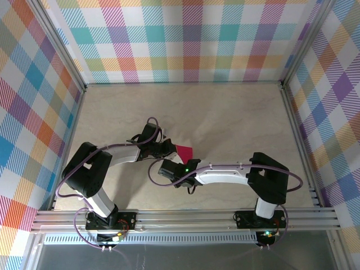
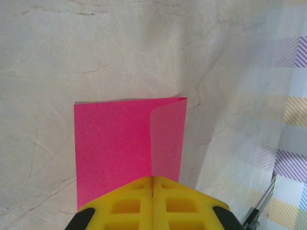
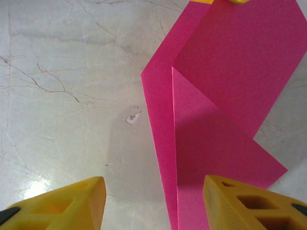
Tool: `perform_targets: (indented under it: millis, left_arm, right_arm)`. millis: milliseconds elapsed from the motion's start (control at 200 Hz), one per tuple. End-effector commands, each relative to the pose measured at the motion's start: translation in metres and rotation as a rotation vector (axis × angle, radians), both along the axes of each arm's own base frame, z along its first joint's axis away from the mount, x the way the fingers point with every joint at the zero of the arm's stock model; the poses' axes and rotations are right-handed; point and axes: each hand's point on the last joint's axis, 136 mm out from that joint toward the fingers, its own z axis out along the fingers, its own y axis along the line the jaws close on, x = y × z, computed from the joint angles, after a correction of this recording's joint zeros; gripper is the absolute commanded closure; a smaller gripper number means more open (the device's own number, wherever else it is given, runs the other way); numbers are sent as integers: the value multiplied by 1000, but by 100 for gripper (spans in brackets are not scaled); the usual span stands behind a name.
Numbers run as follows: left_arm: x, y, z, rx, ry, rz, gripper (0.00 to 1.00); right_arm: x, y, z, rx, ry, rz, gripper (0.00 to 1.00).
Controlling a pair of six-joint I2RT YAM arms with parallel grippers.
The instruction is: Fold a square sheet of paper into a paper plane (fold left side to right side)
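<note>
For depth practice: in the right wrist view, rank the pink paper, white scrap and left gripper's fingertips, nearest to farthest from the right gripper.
From the right gripper:
1. The pink paper, at its fingers, lower right.
2. The white scrap, on the table, left.
3. The left gripper's yellow fingertips, top edge.

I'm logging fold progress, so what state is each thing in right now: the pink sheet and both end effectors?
square sheet of paper: partly folded, one side flap turned over the rest, apparently not pressed fully flat.
left end effector: shut, fingers together at the sheet's near edge.
right end effector: open, holding nothing, one finger above the sheet and the other above bare table.
</note>
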Motion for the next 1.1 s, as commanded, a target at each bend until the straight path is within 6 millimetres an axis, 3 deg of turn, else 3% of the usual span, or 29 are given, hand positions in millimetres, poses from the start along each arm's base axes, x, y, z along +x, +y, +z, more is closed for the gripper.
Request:
perform_targets:
  millis: [0,255,455,790,900,1095]
  left_arm:
    - [3,-7,18,-18,-28,-7,100]
    - [2,-6,18,-17,-29,-6,100]
    - [2,-6,18,-17,-30,-5,100]
    - [1,-5,18,-15,-31,-6,100]
    - [0,-4,21,-14,-43,-8,95]
    - [1,8,35,3,-82,-9,75]
  right_arm:
    - [6,-10,0,-81,-41,-14,44]
    - [6,-17,-10,-130,-41,-25,48]
    - [4,-18,-14,-133,-34,-31,57]
    - [3,-24,-18,-133,-24,-47,90]
    - [4,-27,-19,-110,-9,-62,100]
    - [3,-28,-15,16,49,-57,100]
